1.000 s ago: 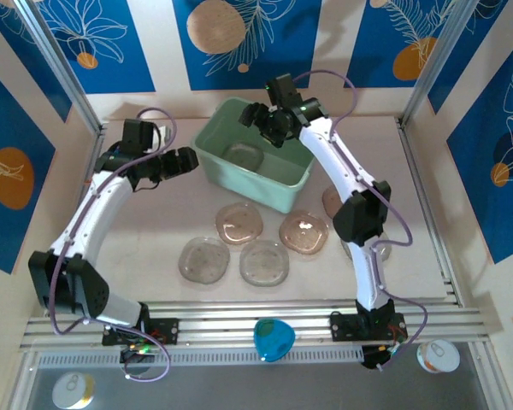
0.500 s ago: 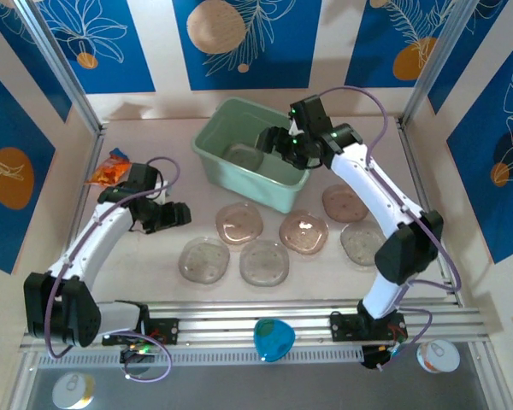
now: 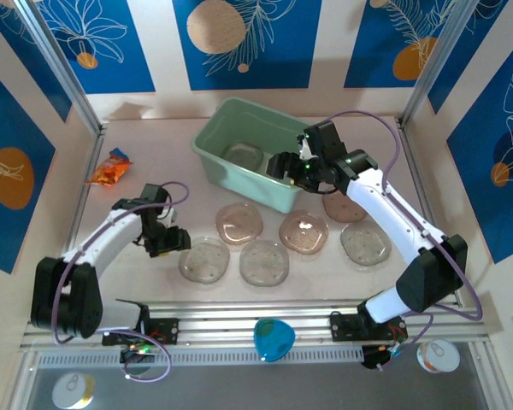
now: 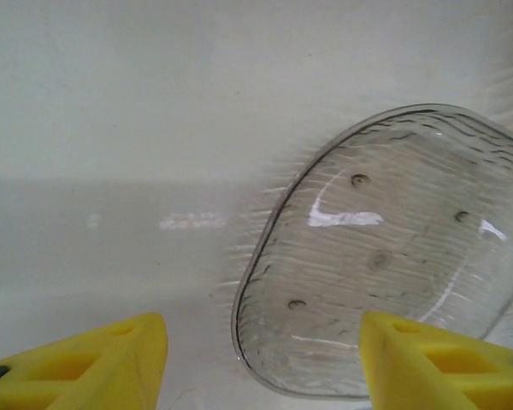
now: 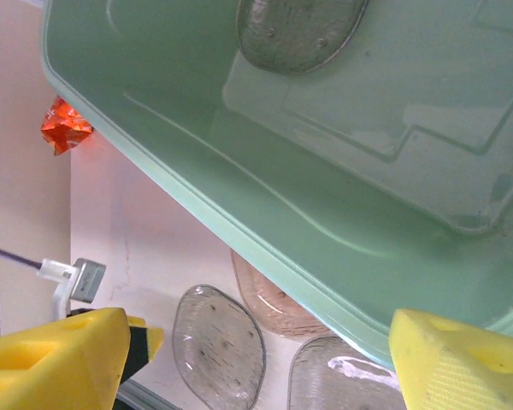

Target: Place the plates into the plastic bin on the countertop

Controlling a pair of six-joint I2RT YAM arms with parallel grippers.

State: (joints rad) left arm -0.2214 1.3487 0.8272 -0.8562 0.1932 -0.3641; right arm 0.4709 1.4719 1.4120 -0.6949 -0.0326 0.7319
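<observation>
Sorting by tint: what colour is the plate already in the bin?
Clear-greyish plate, best in the right wrist view.

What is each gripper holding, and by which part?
Nothing is held. The left gripper is open above a clear plate; the right gripper is open over the plastic bin rim.

Blue leaf-print, cream-striped wall panels point(image 3: 248, 43), 9 to 3 o'clock; grey metal posts point(image 3: 60, 68) at 10 and 2; ribbed aluminium rail point(image 3: 239, 318) at 6.
</observation>
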